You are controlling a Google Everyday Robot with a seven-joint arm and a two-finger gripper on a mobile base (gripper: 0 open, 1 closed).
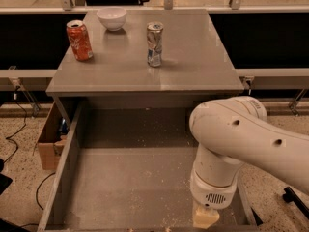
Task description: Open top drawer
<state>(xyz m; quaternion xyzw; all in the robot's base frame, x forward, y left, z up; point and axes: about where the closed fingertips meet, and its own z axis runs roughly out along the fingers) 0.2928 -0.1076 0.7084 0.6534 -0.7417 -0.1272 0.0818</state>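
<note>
The top drawer point(130, 178) is pulled far out from under the grey cabinet top point(193, 66). Its deep grey inside is speckled with crumbs and holds nothing else. Its front panel and handle are below the bottom edge of the view. My white arm point(241, 139) reaches down over the drawer's front right corner. My gripper point(205, 217) shows as a white body with cream-coloured fingers at the bottom edge, just above the drawer's front wall.
On the cabinet top stand a red soda can point(79, 40), a white bowl point(112, 18) and a silver can point(154, 44). A cardboard box point(48, 141) sits on the speckled floor left of the drawer. Cables point(19, 129) lie at the far left.
</note>
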